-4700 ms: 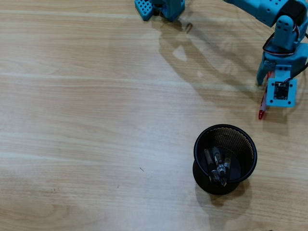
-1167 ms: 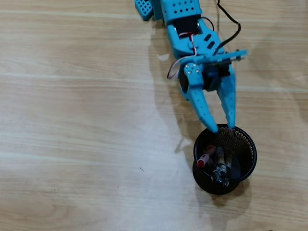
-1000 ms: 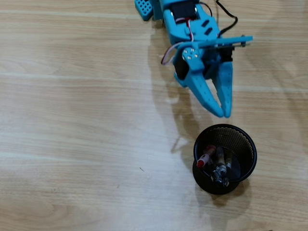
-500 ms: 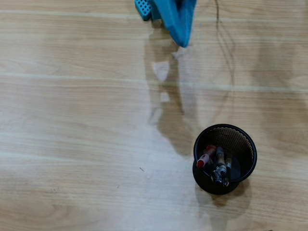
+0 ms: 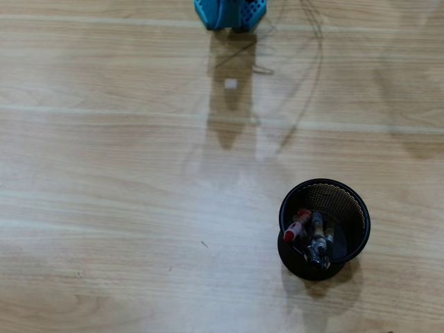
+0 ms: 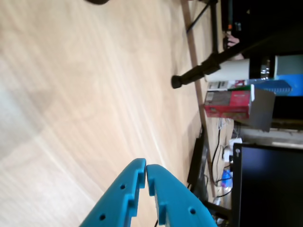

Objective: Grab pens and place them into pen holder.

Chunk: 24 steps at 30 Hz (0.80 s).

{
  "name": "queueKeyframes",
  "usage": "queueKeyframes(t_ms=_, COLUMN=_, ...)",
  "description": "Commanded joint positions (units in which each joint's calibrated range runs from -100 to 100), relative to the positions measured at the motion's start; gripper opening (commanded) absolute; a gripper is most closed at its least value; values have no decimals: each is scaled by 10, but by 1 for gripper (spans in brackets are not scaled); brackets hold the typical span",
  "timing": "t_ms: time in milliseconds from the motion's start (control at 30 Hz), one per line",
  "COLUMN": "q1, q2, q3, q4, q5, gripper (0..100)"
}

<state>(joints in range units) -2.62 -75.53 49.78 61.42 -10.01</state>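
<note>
The pen holder (image 5: 325,229) stood at the right near side of the wooden table (image 5: 111,173) in the overhead view, the pens (image 5: 312,236) bunched inside it, a red-tipped one leftmost. In the wrist view the blue gripper (image 6: 146,168) was pressed narrow, fingertips together, empty, above bare wood. Only the arm's base (image 5: 230,12) showed, at the far edge.

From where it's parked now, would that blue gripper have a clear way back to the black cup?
Probably yes. The gripper is shut and empty, and bare table lies between the arm's base and the pen holder.
</note>
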Motion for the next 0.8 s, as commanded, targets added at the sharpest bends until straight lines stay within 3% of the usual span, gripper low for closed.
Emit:
queueKeyframes(t_ms=0, q1=-4, q2=-111, q3=113, q4=1, q5=23, gripper=2)
queueKeyframes(t_ms=167, q1=2, q2=-245, q3=265, q4=2, q5=33, gripper=2)
queueKeyframes(t_ms=600, q1=16, q2=-239, q3=460, q4=-6, q5=52, gripper=2)
queueKeyframes(t_ms=767, q1=22, q2=-239, q3=468, q4=-7, q5=66, gripper=2)
